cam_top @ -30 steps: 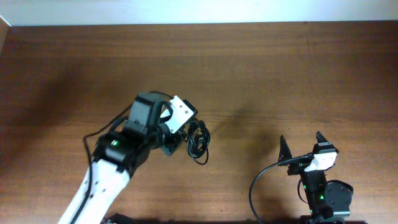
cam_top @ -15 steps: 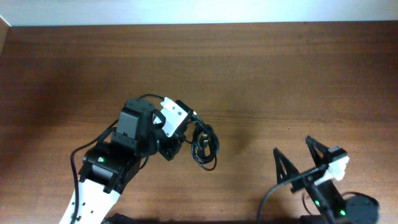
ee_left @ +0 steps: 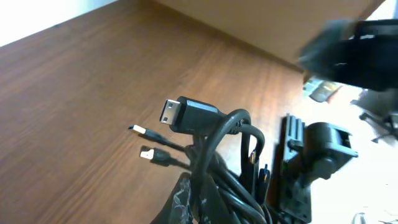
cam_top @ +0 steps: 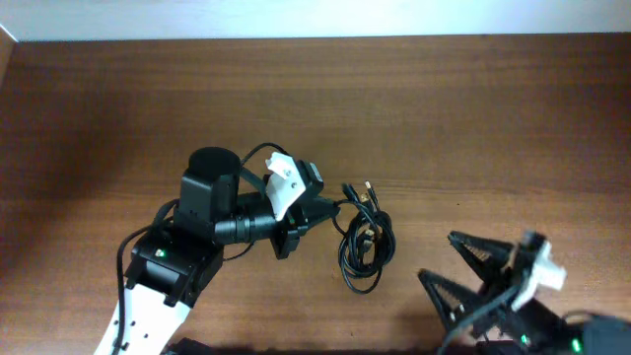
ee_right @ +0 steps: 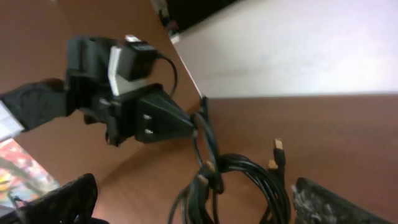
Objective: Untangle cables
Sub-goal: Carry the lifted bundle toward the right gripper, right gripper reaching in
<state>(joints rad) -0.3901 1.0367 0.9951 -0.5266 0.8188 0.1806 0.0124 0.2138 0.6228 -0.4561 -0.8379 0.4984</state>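
With the cables held tight in the left gripper, one loop should be pinched gently by the open right gripper.

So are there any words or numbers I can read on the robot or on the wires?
No text can be read anywhere.
The white plate on the left arm: blank.
The cables and the big plug: no marks show.
The colourful patch at the edge of the right wrist view: too blurred to read.
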